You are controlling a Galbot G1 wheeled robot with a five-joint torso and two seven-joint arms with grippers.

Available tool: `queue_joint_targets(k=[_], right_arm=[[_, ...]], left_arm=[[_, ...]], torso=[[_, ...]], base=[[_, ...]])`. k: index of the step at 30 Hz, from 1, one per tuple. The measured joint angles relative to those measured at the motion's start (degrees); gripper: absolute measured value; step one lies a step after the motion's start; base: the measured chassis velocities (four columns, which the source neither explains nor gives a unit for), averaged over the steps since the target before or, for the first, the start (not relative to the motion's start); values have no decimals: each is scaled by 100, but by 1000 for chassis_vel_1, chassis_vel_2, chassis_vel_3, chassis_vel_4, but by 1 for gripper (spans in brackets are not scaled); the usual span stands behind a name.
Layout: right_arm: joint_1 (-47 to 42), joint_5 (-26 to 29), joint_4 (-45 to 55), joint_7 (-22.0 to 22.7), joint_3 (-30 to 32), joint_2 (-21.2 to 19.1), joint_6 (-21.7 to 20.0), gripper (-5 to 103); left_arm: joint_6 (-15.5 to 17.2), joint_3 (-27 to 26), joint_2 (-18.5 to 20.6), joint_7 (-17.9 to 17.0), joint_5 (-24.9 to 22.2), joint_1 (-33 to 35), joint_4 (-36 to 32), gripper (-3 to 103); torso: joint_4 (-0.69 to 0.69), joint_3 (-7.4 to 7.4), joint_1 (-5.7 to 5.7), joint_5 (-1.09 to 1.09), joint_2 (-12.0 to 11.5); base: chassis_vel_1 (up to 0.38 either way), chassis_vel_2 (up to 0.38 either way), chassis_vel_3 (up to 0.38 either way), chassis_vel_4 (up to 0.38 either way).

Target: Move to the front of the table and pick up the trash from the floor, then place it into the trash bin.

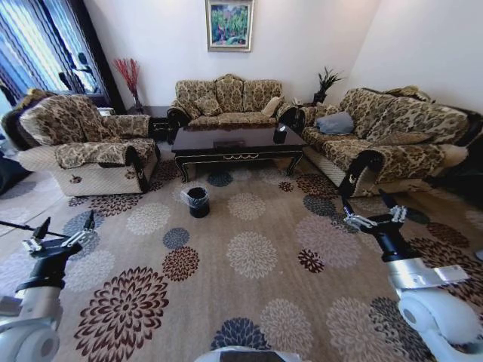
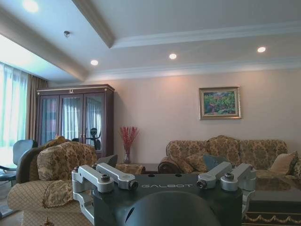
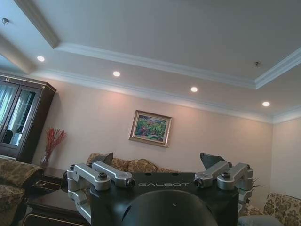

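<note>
The left hand hangs low at the robot's left side above the floor, its two dark fingers spread wide and holding nothing; the right hand hangs at the robot's right side in the same way, fingers spread apart, empty, touching nothing; both point forward into the room. In the left wrist view the left hand's finger tips stand well apart, and in the right wrist view the right hand's tips do too.

Ahead, the trash bin, black with a clear liner folded over its rim, stands on the patterned carpet just in front of the worktop, toward its left end; the glossy dark worktop carries a small dark object near its right end; I cannot tell what it is. No litter can be made out on the flowered carpet from here.

A patterned armchair stands at the left, a sofa behind the worktop, and a longer sofa at the right with a blue cushion; the right-hand sofa's dark arm sits close to the right hand. Open carpet lies between the robot and the bin.
</note>
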Motion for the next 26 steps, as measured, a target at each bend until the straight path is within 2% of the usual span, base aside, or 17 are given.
queue_joint_targets(k=[26], right_arm=[[-39,-5,61,-56,18,10,37,100]], left_arm=[[-50,-21,-39,-2,172,41,16,100]], torso=[[0,-31,-24,0,-53]], base=[[0,0,0,0]])
